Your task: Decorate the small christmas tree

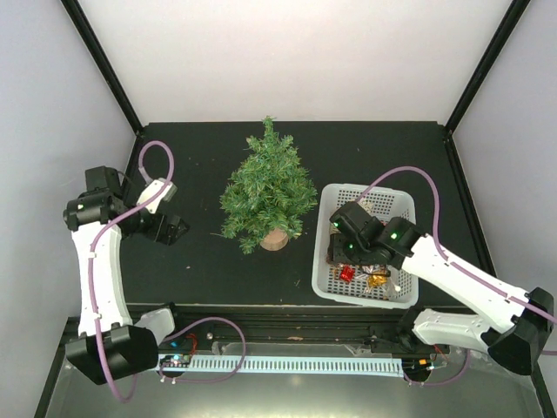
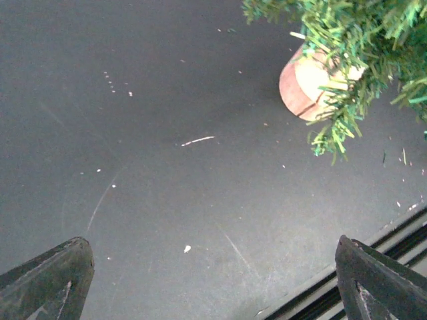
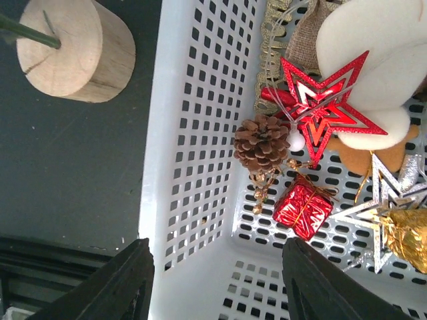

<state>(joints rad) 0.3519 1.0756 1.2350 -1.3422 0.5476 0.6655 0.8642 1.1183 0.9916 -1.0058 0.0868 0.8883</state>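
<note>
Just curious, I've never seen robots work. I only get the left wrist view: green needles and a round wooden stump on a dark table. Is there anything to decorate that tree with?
Observer: Yes, a white perforated plastic basket beside the small green bristly christmas tree holds ornaments.
Operator: Such as?
Observer: A brown pine cone, a shiny red star and a red foil gift box, among others.
Operator: Anyone picking them up?
Observer: The right end effector hangs over the basket, open and empty.

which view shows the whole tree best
Top external: the tree stands whole there, from tip to base. Left wrist catches only its base and a few lower branches at the frame's corner; right wrist shows only the wooden base and a bit of stem.
</note>
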